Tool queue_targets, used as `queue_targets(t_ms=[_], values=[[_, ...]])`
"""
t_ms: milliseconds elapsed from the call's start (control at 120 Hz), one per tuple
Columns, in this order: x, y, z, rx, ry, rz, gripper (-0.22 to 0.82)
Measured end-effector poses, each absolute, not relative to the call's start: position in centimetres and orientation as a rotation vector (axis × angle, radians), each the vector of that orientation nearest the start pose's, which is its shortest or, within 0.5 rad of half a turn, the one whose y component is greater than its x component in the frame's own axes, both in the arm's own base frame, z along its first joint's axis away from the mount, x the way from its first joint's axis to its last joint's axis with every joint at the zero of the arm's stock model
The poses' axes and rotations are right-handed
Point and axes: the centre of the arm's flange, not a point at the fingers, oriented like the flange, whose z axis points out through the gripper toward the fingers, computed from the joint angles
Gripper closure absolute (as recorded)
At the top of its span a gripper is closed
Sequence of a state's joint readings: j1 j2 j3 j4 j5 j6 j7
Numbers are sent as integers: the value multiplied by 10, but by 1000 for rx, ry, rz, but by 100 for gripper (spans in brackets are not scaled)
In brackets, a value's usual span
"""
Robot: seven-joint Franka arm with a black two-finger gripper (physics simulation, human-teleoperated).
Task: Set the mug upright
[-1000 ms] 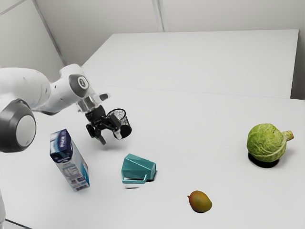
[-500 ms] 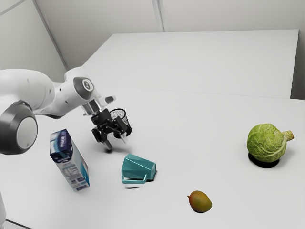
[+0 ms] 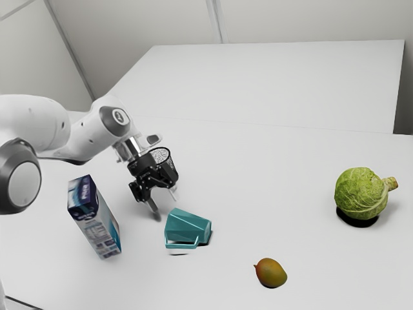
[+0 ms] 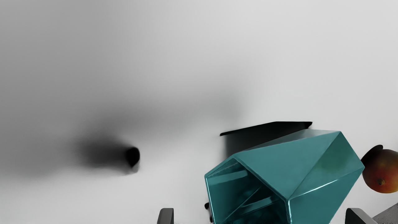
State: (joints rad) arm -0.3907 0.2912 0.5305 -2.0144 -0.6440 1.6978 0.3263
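The black gripper (image 3: pixel 164 205) hangs over the table just behind the teal mug (image 3: pixel 187 228), on the side of its open end, in the exterior view. The mug lies on its side, its handle toward the near side of the exterior view. In the wrist view the gripper (image 4: pixel 259 216) stands open, its two fingertips wide apart. The mug (image 4: pixel 289 174) shows its open mouth there, lying beyond and between the tips; neither finger grips it. Part of the mug is cut off at the picture's lower edge.
A tall carton (image 3: pixel 95 218) stands near the arm, to the exterior view's left of the mug. Behind the gripper is a black mesh cup (image 3: pixel 166 161). A mango (image 3: pixel 271 273) and a cabbage (image 3: pixel 361 194) lie toward the exterior view's right. All rest on the white table (image 3: pixel 277 168).
My gripper has moved from beside the mesh cup toward the mug, down and to the exterior view's right. The mug and other objects have stayed where they were.
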Motion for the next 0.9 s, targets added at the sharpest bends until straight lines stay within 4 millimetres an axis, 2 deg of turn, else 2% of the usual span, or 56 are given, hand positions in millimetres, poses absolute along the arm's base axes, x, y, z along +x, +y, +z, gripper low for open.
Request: queue_targets(t_ms=[358, 533, 900], values=[[522, -12, 304, 2457, 200, -572, 0], [514, -17, 297, 2418, 280, -555, 0], [520, -30, 296, 2437, 367, -521, 0]])
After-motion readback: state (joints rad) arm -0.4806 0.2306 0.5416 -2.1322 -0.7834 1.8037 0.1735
